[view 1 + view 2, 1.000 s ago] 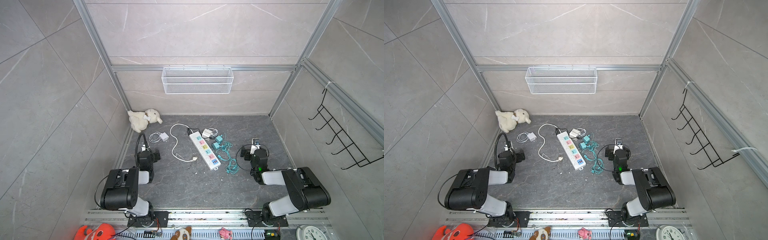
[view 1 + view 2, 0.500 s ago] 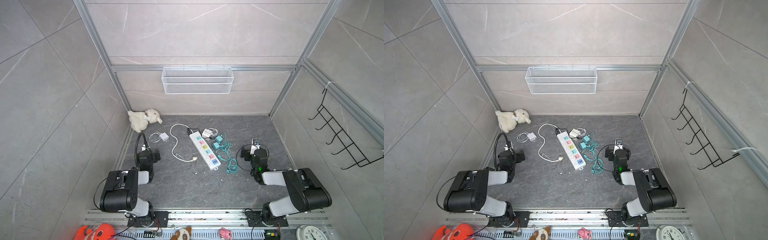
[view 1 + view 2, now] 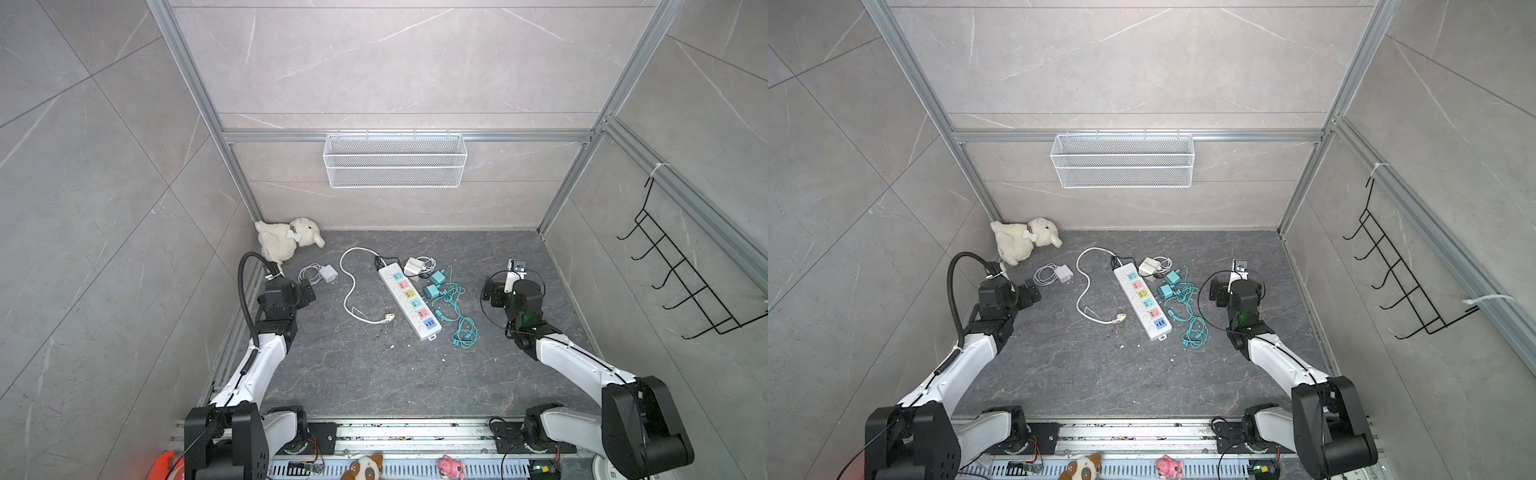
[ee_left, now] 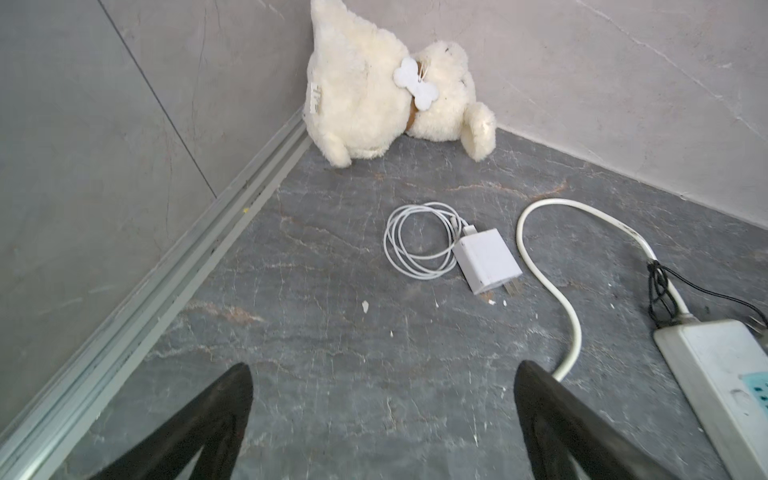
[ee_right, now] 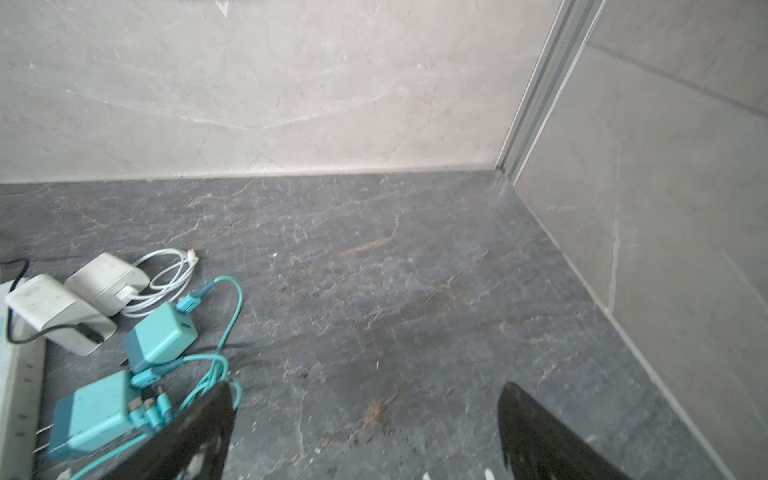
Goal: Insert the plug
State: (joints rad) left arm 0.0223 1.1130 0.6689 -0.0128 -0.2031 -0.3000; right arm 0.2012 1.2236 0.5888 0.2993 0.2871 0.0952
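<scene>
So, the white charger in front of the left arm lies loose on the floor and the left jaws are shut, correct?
No: the left jaws stand open, as the left wrist view shows. The white charger in front of the left arm does lie loose on the floor.

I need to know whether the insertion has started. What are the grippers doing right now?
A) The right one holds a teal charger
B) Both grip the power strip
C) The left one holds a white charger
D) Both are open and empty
D: the wrist views show the left gripper and the right gripper with jaws spread wide and nothing between them.
</scene>
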